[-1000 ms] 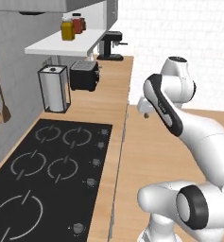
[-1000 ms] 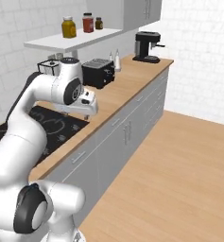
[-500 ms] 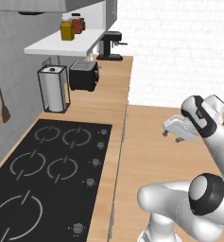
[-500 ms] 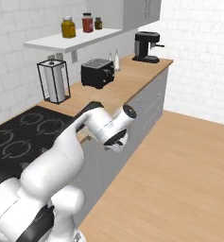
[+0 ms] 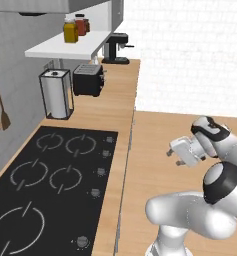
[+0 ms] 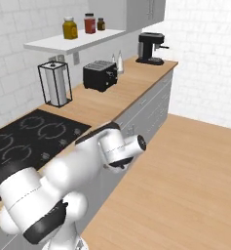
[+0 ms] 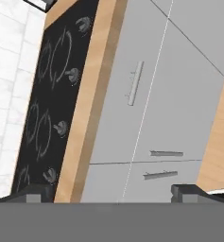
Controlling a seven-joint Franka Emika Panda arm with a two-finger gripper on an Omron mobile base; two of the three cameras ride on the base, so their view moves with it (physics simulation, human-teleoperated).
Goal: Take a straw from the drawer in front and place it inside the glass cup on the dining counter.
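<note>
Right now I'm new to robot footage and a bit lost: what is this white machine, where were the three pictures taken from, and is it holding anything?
It is a white robot arm on a driving base in a rendered kitchen. Two cameras ride behind it, left and right, looking over a wood worktop with a black hob, toaster, paper towel holder and coffee machine. The third camera sits on the hand, facing grey cabinet fronts with handles. Its fingers stand wide apart, holding nothing.

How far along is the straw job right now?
Early stage. Nothing looks done: the drawer front is shut, its handle untouched. In hand: the open, empty gripper faces the grey cabinet fronts below the hob. Left: open the drawer, take the straw, carry it to the cup.
</note>
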